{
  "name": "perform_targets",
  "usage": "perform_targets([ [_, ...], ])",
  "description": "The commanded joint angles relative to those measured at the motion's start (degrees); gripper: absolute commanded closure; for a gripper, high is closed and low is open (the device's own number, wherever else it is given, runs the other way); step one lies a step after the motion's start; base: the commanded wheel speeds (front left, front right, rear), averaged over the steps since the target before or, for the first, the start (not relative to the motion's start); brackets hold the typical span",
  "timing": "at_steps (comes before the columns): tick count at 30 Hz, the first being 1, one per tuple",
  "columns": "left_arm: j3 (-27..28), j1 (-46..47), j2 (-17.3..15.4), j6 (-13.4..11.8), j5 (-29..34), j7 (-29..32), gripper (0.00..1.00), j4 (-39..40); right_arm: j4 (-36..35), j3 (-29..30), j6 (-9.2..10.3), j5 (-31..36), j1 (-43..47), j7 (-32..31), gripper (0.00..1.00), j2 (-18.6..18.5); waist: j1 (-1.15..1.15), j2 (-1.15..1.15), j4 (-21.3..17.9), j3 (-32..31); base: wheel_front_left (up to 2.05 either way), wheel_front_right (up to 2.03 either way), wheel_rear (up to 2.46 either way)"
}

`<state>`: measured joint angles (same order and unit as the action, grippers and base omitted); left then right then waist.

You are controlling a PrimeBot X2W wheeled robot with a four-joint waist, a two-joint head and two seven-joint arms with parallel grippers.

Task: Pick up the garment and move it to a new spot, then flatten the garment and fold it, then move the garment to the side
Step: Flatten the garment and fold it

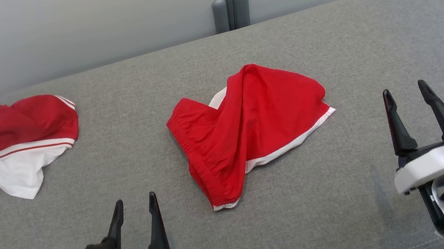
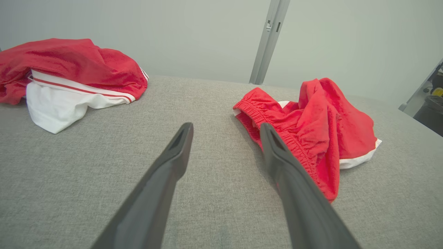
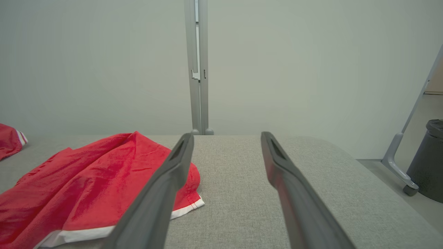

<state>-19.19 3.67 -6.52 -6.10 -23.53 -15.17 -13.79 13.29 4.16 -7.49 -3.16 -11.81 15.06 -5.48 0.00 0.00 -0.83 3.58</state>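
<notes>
Both grippers stand wide open and hold nothing. The left gripper (image 1: 135,198) hovers low over the grey cushion (image 1: 349,193), fingers pointing forward. The right gripper (image 1: 403,87) sits a little further forward on the other side.

The shorts (image 1: 249,129) lie between them: ahead and to the right of the left gripper, ahead and to the left of the right one, touching neither. They are crumpled, with one red panel folded over the rest. The elastic waistband is nearest the left gripper and the white-trimmed hem nearest the right.

Flanking the shorts this way looks like a setup for a two-handed pick, each arm taking its own side, so the cloth would lift spread rather than bunched.

A second garment (image 1: 5,132), red and white, lies well off to the left of the left gripper, clear of the work. The pick-up has not yet begun.
</notes>
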Motion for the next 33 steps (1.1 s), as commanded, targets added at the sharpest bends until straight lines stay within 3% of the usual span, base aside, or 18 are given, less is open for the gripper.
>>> perform_targets([
  [1, 0.7, -1.4, -0.6, -0.4, 0.8, 0.0, 0.0, 0.7, -1.0, 0.0, -0.01, 0.4, 1.6, 0.2, 0.0, 0.4, 0.0, 0.0, -0.7, -1.1, 0.0, 0.0, 0.0],
  [14, 5.5, -8.0, 1.2, 0.9, 3.7, 0.1, 0.0, 6.1, -6.6, -1.6, -0.01, -0.3, 9.6, 0.2, 0.0, 2.2, 0.0, 0.0, 0.3, -3.6, 0.0, 0.0, 0.0],
  [33, 10.9, -7.8, 3.4, 2.8, 7.1, 0.0, 0.0, 8.3, -5.8, -4.5, -0.01, -1.9, 8.4, 0.2, 0.0, 2.5, 0.0, 0.0, 1.3, -2.9, 0.0, 0.0, 0.0],
])
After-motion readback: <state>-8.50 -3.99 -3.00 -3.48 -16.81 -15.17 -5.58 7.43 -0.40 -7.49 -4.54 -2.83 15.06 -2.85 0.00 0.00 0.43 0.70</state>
